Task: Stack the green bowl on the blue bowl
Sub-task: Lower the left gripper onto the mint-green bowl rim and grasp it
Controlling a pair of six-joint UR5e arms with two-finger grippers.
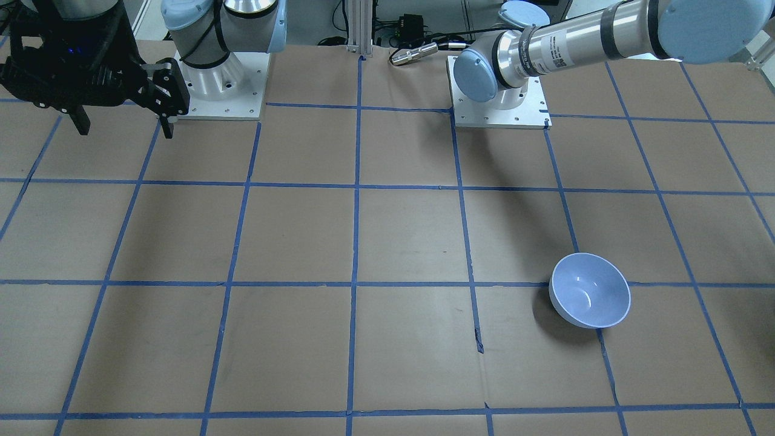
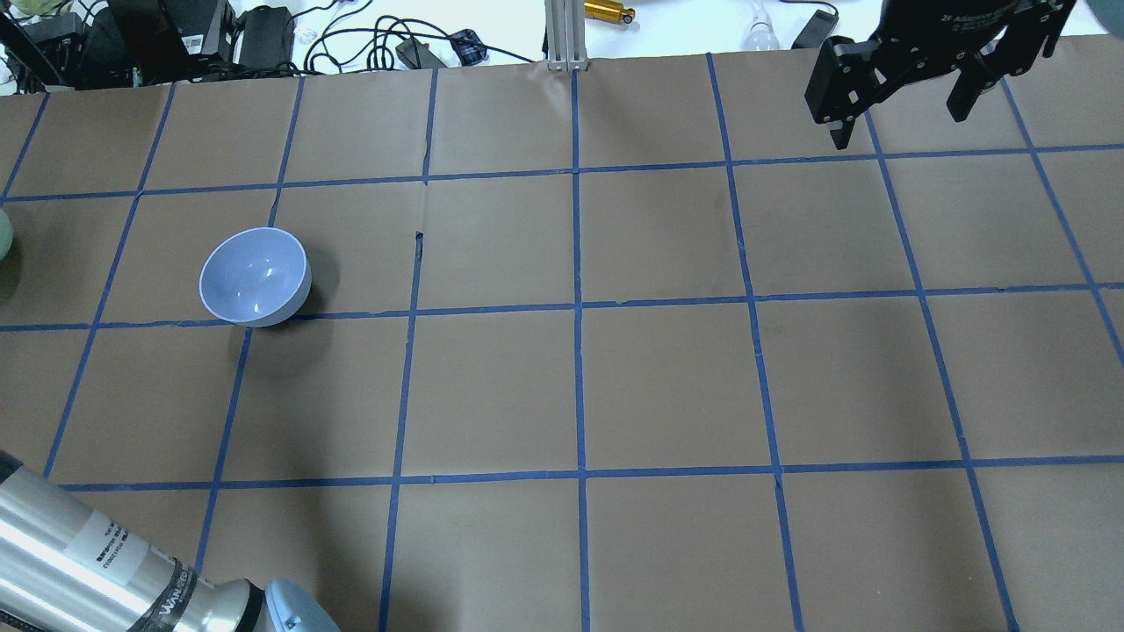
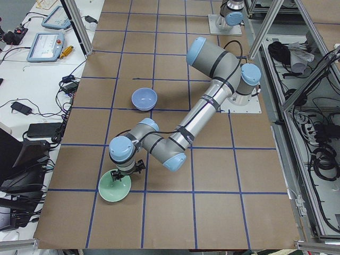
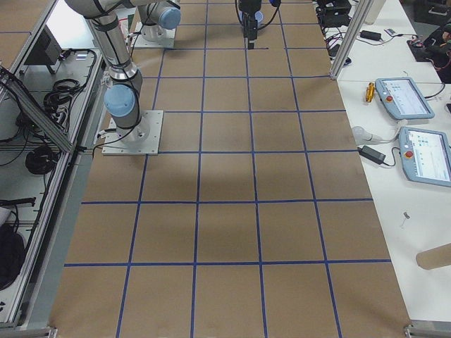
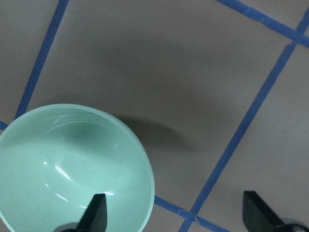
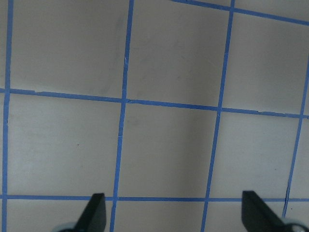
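The green bowl [image 5: 72, 169] stands upright near the table's end on my left; it also shows in the exterior left view [image 3: 115, 187] and as a sliver at the overhead view's left edge [image 2: 3, 235]. My left gripper [image 5: 176, 217] is open just above it. One fingertip [image 5: 96, 212] is over the bowl's inside and the other is outside, so the bowl's near rim lies between them. The blue bowl [image 2: 255, 276] stands upright and empty, apart from it [image 1: 590, 290] [image 3: 144, 99]. My right gripper [image 2: 897, 123] is open and empty, high over the table's right side.
The table is brown paper with a blue tape grid [image 2: 580, 307]. The two arm bases [image 1: 502, 103] [image 1: 212, 91] stand at its robot side. Cables and power bricks [image 2: 263, 35] lie beyond the far edge. Teach pendants [image 4: 405, 98] rest on a side bench.
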